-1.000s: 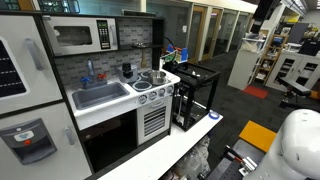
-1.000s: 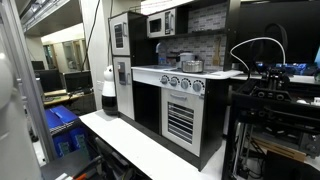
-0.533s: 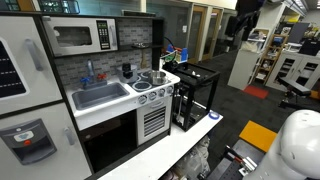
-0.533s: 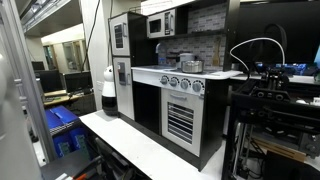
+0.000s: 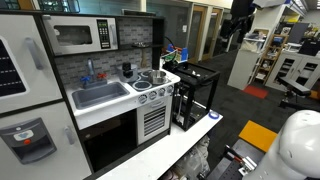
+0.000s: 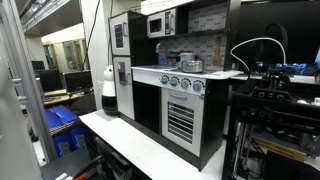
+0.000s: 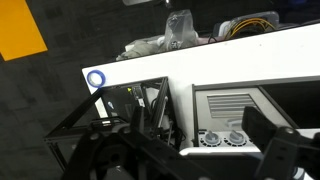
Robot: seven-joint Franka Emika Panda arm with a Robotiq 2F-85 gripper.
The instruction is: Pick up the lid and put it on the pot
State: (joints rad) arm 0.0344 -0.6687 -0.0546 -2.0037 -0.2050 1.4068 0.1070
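In an exterior view the toy stove carries two small silver metal pieces. The pot (image 5: 162,76) sits at the stove's right. A flatter piece beside it looks like the lid (image 5: 146,82), but it is too small to be sure. The pot also shows on the counter in the second exterior view (image 6: 190,65). My gripper (image 5: 238,24) hangs high in the air, far right of the kitchen. In the wrist view its fingers (image 7: 187,152) are spread wide and empty above the stove knobs (image 7: 222,138). The pot and lid are out of the wrist view.
A black cup (image 5: 127,70) stands behind the stove next to the sink (image 5: 100,95). A black open frame (image 5: 194,95) stands right of the kitchen and also shows in the wrist view (image 7: 110,120). A blue ring (image 7: 96,79) lies on the white table.
The arm has come in from the top right corner of the exterior view, moving left and slightly down toward the kitchen. The pot and lid have not moved.
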